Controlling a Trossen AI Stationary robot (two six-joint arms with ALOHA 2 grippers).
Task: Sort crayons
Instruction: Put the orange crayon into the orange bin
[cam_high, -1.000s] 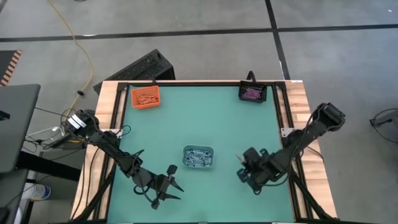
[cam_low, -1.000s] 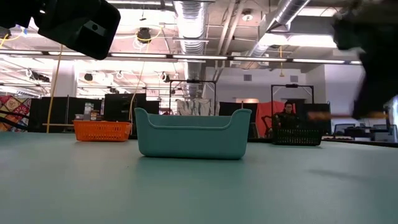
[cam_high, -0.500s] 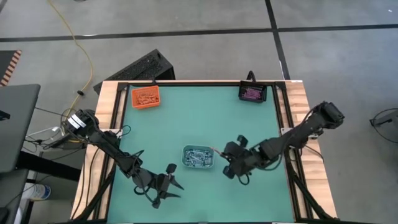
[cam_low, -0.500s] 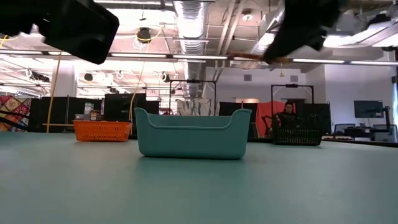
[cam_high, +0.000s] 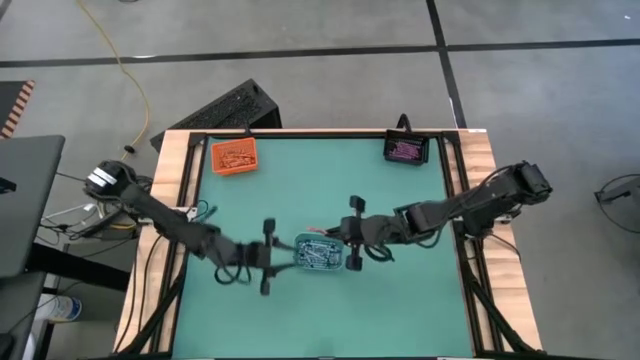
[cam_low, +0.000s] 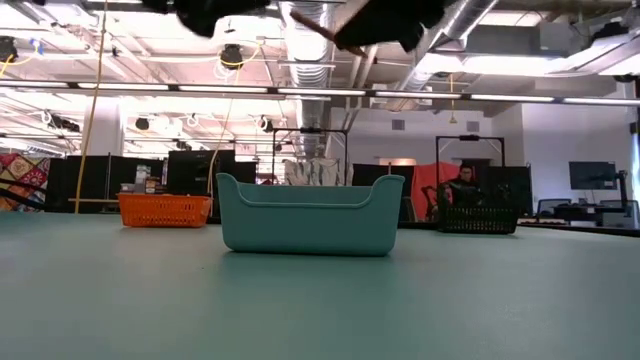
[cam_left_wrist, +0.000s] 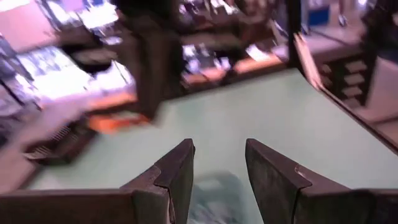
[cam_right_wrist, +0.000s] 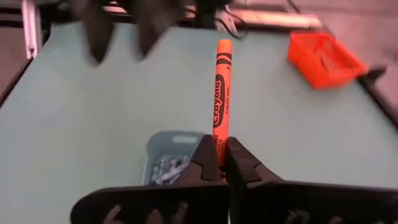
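Orange crayon (cam_right_wrist: 221, 93) in right gripper (cam_right_wrist: 219, 163) points lengthwise straight beyond it.

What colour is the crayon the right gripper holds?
Orange crayon, clearest in the right wrist view.

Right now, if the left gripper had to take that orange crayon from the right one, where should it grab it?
Probably the free upper half. The right gripper pinches the orange crayon at its bottom end, so the rest sticks out bare. The left gripper, fingers open, could close across that thin shaft from the side.
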